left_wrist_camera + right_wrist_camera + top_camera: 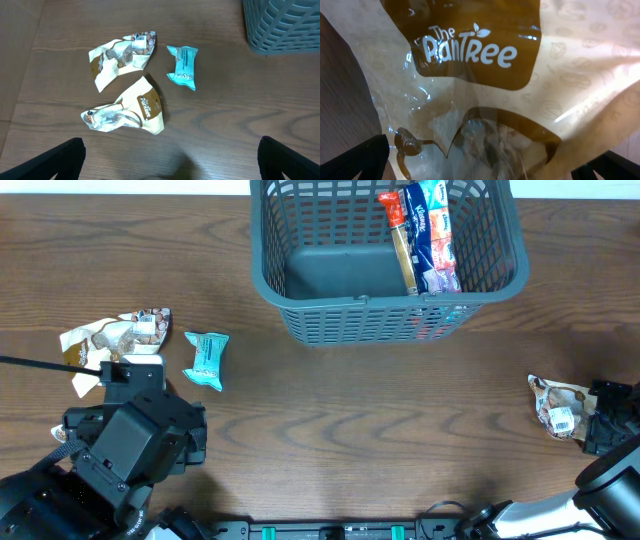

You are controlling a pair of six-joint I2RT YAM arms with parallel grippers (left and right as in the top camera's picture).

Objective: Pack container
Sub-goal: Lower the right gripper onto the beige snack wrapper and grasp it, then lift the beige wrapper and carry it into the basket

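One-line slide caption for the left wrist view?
Left gripper hovers open above two cream-brown snack pouches and a teal packet; container corner at upper right.

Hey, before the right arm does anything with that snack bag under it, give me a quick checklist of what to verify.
1. Right gripper open: ok, jaws wide apart.
2. Pantree bag between the jaws: ok, it fills the wrist view.
3. Jaws low enough to pinch it: ok, down at the bag's level.
4. Room in the container: ok, the left part of its floor is bare.
5. Left gripper out of the way: ok, open near the teal packet, far from the container.
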